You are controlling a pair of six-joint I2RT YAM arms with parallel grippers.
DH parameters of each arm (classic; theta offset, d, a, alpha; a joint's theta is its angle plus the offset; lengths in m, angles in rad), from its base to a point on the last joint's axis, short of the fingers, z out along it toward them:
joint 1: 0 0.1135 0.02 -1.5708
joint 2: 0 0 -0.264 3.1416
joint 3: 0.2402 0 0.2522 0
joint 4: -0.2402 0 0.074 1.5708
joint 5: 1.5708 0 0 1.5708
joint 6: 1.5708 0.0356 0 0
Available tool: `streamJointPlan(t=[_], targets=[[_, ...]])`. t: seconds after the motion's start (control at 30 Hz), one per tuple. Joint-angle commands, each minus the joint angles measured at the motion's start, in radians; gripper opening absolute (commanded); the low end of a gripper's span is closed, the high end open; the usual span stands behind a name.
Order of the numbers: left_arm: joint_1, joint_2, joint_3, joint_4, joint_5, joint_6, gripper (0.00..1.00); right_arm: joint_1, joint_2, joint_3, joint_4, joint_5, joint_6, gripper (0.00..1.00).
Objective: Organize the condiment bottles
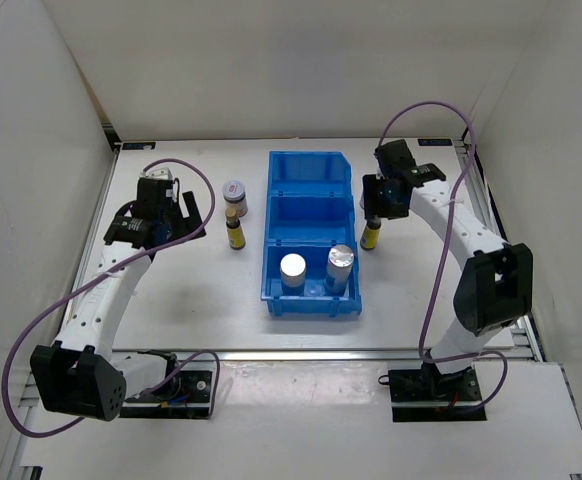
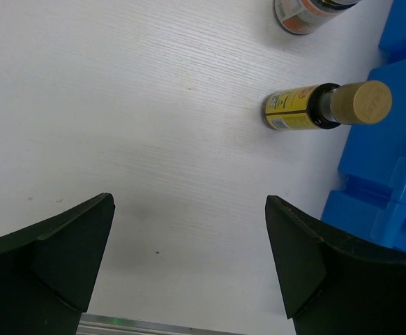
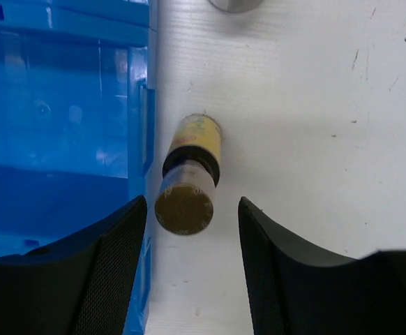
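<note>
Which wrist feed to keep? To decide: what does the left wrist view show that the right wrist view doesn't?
Left wrist only: a jar cropped at the top edge, and an amber bottle ahead of the open left jaws. Right wrist only: a second amber bottle seen between the open right jaws. Both: the blue bin and table.

squat jar (image 2: 306, 14): cut by the left wrist view's top edge; only part of its body shows, lid markings unseen.
blue bin (image 2: 398, 132): runs off that view's right edge.
left amber bottle (image 2: 314, 108): label print too small to read.
right amber bottle (image 1: 371, 239): from above, cap end hidden under the right gripper (image 1: 374, 212); cap blurred in the right wrist view.
grey round object (image 3: 235, 3): mere sliver at the top edge; identity unclear.
</note>
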Motion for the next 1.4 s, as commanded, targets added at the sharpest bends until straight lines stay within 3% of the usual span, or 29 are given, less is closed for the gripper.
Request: streamJointPlan(t=[0.0,0.2,0.47,0.67,0.97,1.37], targets=[[0.005,-0.032,-0.004,0.012,0.020,0.006,1.00,-0.004,0.029,0.054,0.025,0.002,-0.004,0.60],[0.005,-0.023,-0.004,0.012,0.020,0.015,1.00,-0.004,0.082,0.074,0.025,0.002,-0.014,0.49],[0.005,-0.023,-0.004,0.012,0.020,0.015,1.00,-0.004,0.044,0.065,0.012,0.024,-0.014,0.18],[0.005,-0.023,-0.004,0.021,0.020,0.015,1.00,0.019,-0.010,0.178,-0.070,0.093,-0.023,0.00],[0.005,-0.035,-0.013,0.021,0.030,0.015,1.00,0.148,0.051,0.445,-0.172,0.054,-0.032,0.00],[0.005,-0.057,-0.013,0.021,0.051,0.015,1.00,0.180,0.275,0.421,-0.057,-0.021,-0.021,0.00]])
